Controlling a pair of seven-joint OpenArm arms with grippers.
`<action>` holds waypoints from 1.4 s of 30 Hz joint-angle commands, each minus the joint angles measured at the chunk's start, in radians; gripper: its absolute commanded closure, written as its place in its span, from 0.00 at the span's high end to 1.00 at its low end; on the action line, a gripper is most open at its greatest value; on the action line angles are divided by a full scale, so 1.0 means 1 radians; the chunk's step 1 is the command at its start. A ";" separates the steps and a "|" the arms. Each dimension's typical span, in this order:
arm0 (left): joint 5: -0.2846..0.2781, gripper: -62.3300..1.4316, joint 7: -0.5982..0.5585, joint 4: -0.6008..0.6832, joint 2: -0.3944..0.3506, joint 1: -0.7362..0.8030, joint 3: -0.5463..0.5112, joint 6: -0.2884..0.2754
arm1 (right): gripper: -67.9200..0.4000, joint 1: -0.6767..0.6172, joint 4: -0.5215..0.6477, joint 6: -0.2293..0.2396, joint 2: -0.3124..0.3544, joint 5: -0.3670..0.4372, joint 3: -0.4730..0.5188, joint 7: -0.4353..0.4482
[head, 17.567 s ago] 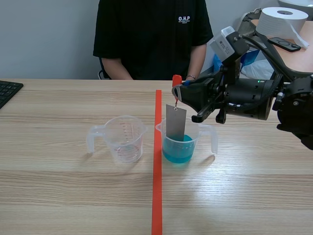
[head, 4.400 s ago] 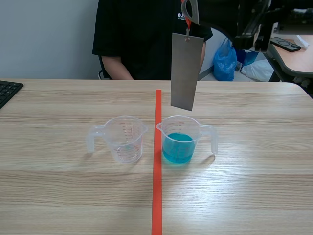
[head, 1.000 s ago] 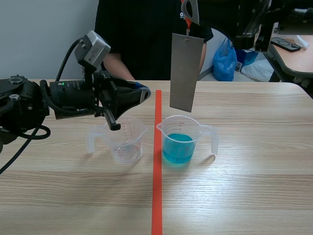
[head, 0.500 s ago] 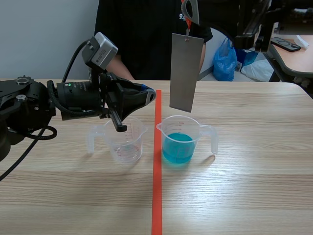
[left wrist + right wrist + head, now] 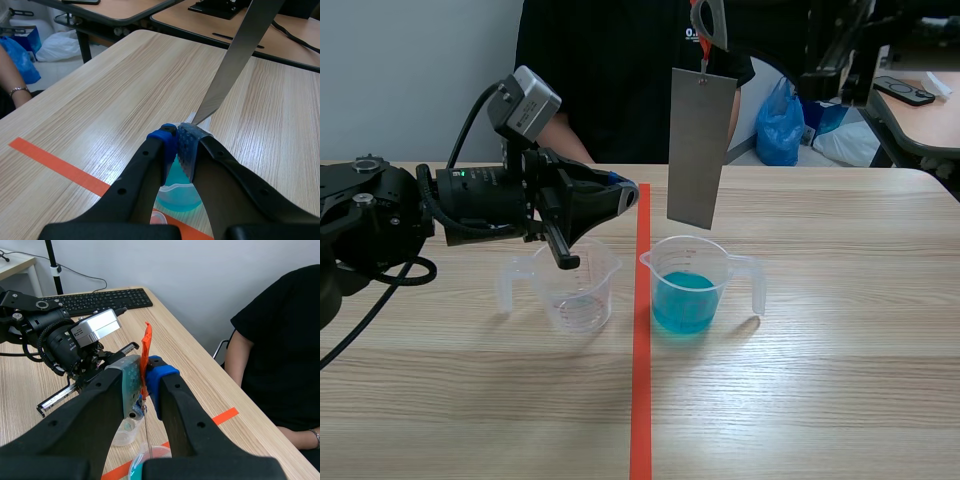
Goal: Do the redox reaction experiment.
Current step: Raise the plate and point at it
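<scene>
Metal plate (image 5: pixel 698 148) is hung from right gripper (image 5: pixel 145 374), clamped on its orange tab (image 5: pixel 146 347) — may be knocked by nearby left gripper (image 5: pixel 178 142), closed w/ nothing held.

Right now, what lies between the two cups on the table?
Nothing but the tape line on bare table: the empty cup and the blue-liquid cup stand either side of it, seen in the scene view.

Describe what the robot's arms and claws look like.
Both arms are black. The left arm has a round, barrel-like body with a small green light, loose black cables and a silver-grey camera box on top. Each claw has two thick black fingers: the left claw and right claw both carry one blue pad and one pale dotted pad at the tips.
</scene>
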 commanded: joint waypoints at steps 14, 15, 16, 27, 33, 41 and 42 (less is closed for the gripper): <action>-0.013 0.09 -0.013 0.012 0.002 -0.016 -0.006 -0.002 | 0.03 0.018 0.005 -0.003 0.010 0.018 0.011 0.009; -0.013 0.09 -0.013 0.012 0.002 -0.016 -0.006 -0.002 | 0.03 0.018 0.005 -0.003 0.010 0.018 0.011 0.009; -0.013 0.09 -0.013 0.012 0.002 -0.016 -0.006 -0.002 | 0.03 0.018 0.005 -0.003 0.010 0.018 0.011 0.009; -0.013 0.09 -0.014 0.012 0.001 -0.016 -0.006 -0.002 | 0.03 0.018 0.005 -0.003 0.010 0.018 0.011 0.009; -0.013 0.09 -0.039 0.012 -0.028 -0.016 -0.006 -0.002 | 0.03 0.018 0.005 -0.003 0.010 0.018 0.011 0.008; -0.014 0.09 -0.133 0.012 -0.190 0.019 -0.010 -0.002 | 0.03 0.018 0.005 -0.003 0.010 0.018 0.011 0.008; -0.014 0.09 -0.140 0.012 -0.217 0.032 -0.010 -0.002 | 0.03 0.018 0.005 -0.003 0.010 0.018 0.011 0.008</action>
